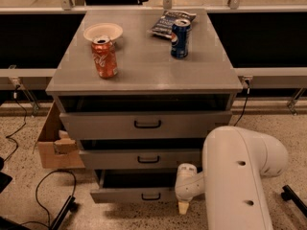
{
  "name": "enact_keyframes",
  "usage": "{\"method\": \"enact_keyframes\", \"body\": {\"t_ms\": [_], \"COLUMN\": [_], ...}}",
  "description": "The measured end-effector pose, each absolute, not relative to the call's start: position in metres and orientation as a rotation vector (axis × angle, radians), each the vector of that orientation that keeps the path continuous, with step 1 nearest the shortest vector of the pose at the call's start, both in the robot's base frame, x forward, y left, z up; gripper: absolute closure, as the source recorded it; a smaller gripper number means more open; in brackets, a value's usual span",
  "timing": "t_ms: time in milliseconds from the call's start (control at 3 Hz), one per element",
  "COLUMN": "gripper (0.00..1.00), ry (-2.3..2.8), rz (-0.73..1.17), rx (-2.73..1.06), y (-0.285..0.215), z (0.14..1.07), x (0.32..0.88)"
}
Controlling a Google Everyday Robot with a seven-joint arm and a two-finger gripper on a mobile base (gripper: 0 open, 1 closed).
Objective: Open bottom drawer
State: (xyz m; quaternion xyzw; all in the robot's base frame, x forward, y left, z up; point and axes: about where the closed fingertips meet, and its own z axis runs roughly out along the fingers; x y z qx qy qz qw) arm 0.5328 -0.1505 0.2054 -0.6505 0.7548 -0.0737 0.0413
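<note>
Bottom drawer [129, 194] of the grey bench [144, 78] stands partly pulled out, a dark gap showing above its front. The robot's gripper [183, 207] hangs low just beside the drawer's right end, pointing floorward; whether it is parted or closed cannot be told. An orange can [104, 57] and a blue can [180, 38] stand on top.

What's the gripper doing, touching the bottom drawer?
Cannot tell. The camera view shows the gripper at the right end of the bottom drawer, overlapping it; no clear gap or contact.
</note>
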Motion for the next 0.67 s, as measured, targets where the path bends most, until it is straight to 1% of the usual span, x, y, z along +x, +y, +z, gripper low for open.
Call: {"method": "enact_keyframes", "body": {"t_ms": [333,667], "gripper": [0.41,0.64], "ry": [2.357,2.432], "rz": [-0.211,-0.198], "rx": [-1.963,-1.875], "y": [-0.164,-0.193], "z": [0.198,0.2], "x": [0.524,0.495]}}
